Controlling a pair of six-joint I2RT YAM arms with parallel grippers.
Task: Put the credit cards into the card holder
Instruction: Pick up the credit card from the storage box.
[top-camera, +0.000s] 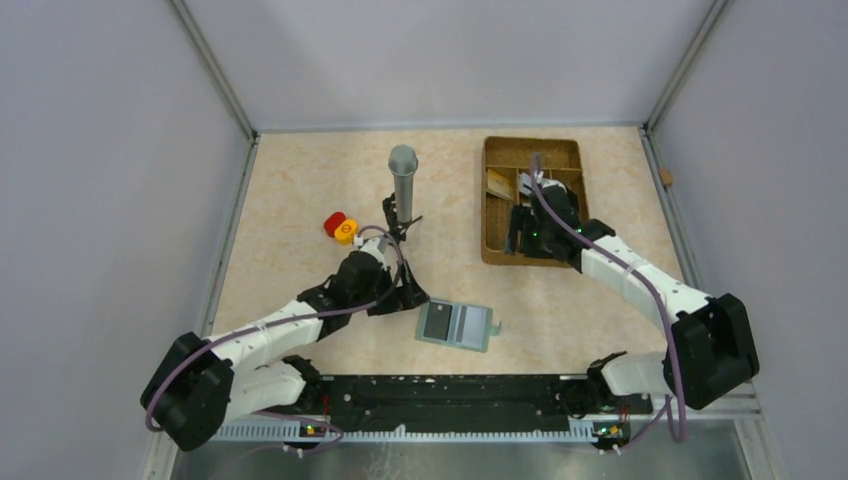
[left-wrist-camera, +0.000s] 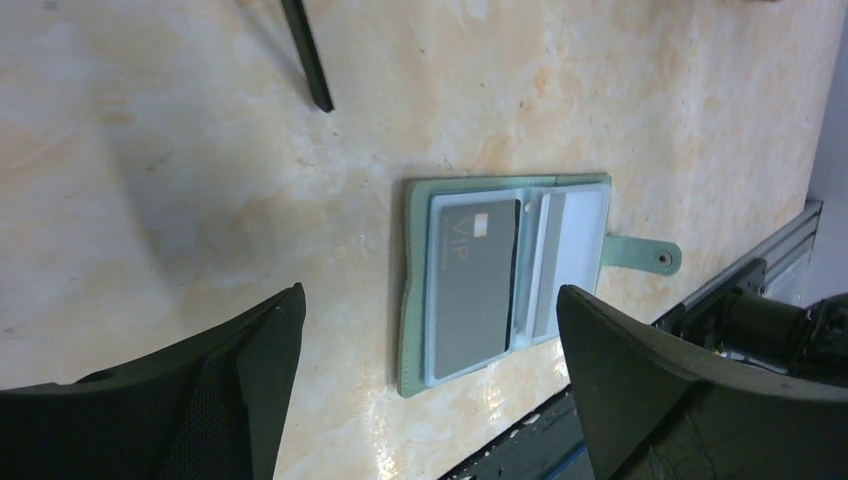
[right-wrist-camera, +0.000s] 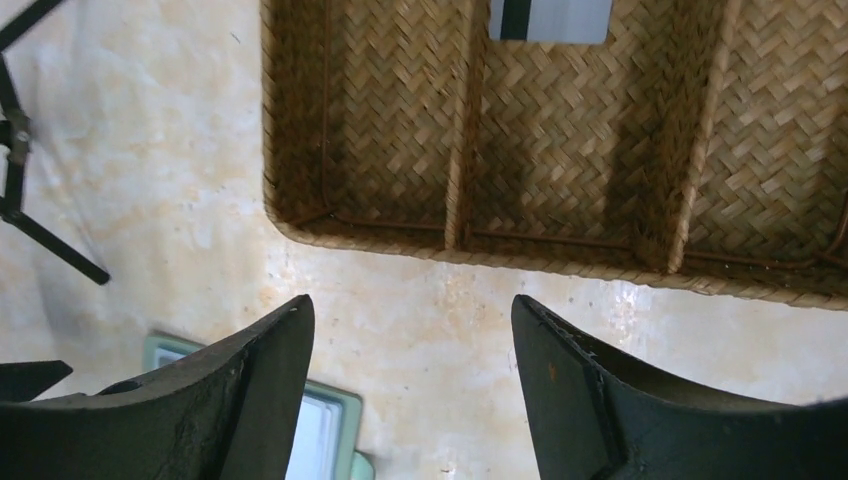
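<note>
1. Credit cards: a silvery grey card marked VIP sits in the clear left pocket of the open card holder. A narrow grey strip shows in the right pocket, and whether it is a card I cannot tell
2. A tan-gold card lies in the woven tray. In the right wrist view a pale card with a dark stripe lies in the middle one of the three compartments seen there
3. The card holder lies flat on the worktop, spread open with its inside up, near the front edge between the two arms. Its closing tab sticks out sideways
4. The left end effector hangs over the card holder with its fingers spread wide, gripping nothing
5. The right end effector hovers at the tray's near edge, its jaws also well apart and empty
6. The tray stands at the far right of the worktop, well apart from the card holder
7. A grey microphone stands upright on a small black tripod near the middle, with a red and yellow object just to its left
</note>
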